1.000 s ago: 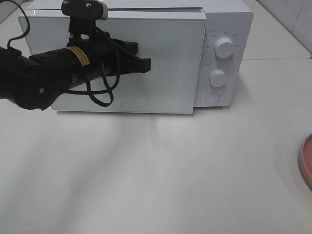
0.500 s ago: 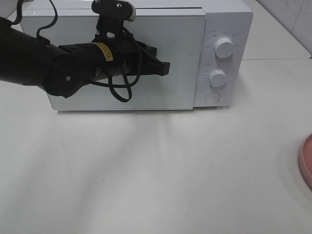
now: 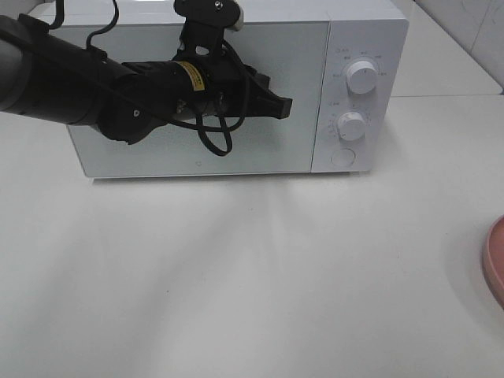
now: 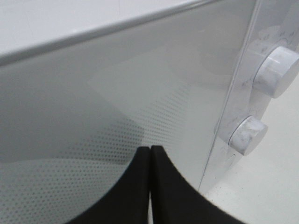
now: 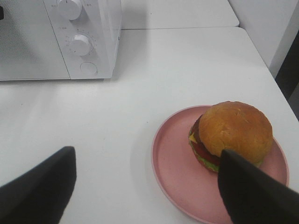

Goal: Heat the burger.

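Burger point(image 5: 232, 133) on pink plate point(image 5: 174, 182), microwave point(image 5: 60, 42) nearby

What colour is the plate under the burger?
Pink: the plate under the burger shows best in the right wrist view.

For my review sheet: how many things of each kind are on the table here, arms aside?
Microwave: 1
Burger: 1
Pink plate: 1
Total: 3

The left hand point(image 3: 277, 105) blocks the closed microwave door point(image 3: 260, 150); the tabletop point(image 3: 252, 268) in front lies open.
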Tool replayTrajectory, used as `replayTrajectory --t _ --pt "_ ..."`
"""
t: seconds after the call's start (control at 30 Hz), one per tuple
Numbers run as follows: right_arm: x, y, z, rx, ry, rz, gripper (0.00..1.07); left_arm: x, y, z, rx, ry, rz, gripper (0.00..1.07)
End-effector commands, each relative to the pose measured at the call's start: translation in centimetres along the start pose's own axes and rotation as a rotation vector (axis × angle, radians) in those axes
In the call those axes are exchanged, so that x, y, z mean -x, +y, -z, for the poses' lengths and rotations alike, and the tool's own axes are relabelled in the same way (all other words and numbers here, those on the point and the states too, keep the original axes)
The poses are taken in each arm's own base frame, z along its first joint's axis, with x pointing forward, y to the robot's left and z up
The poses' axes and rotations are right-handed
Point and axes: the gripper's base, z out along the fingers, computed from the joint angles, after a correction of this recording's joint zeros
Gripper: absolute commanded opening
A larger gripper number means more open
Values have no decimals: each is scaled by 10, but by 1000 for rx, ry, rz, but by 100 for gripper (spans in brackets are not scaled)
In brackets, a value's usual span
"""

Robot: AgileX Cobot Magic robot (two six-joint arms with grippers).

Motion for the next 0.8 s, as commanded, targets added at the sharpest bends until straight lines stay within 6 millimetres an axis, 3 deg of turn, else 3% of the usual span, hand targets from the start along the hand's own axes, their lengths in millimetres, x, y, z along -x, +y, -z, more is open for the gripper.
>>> replayTrajectory --t 0.03,0.33,0.4,0.43,0.47,0.5,0.53,0.57,0.6,0.63,0.67,0.7,0.73,0.8 --pt "-1 -1 5 -4 -49 -5 75 15 5 0 35 -44 87 0" --pt "-1 -1 5 -4 -49 -5 75 25 -34 13 -47 14 59 0" --pt "-1 -1 5 -4 -49 -5 75 25 -46 18 -70 67 51 12" --pt "-1 -1 5 -4 -49 -5 75 25 -46 18 -70 67 51 12" --pt "-1 -1 5 -4 -49 -4 75 22 -52 21 -83 123 43 26" --pt "-1 -1 5 -4 -49 -4 75 22 -52 21 -83 123 43 26" --pt "-1 -1 5 -4 -49 -4 75 20 -59 25 -95 177 34 46" --pt "-1 -1 5 -4 -49 -4 75 19 -62 28 -101 204 29 60" --pt "-1 -1 5 -4 -49 -4 75 19 -62 28 -101 204 29 60" --pt "-1 -1 5 -4 -49 -4 75 18 -68 33 -113 253 20 84" --pt "-1 -1 5 -4 -49 -4 75 17 -71 36 -119 284 14 94" --pt "-1 -1 5 -4 -49 -4 75 17 -71 36 -119 284 14 94" --pt "-1 -1 5 -4 -49 -4 75 16 -77 43 -128 354 2 102" --pt "-1 -1 5 -4 -49 -4 75 16 -79 47 -131 379 -3 101"
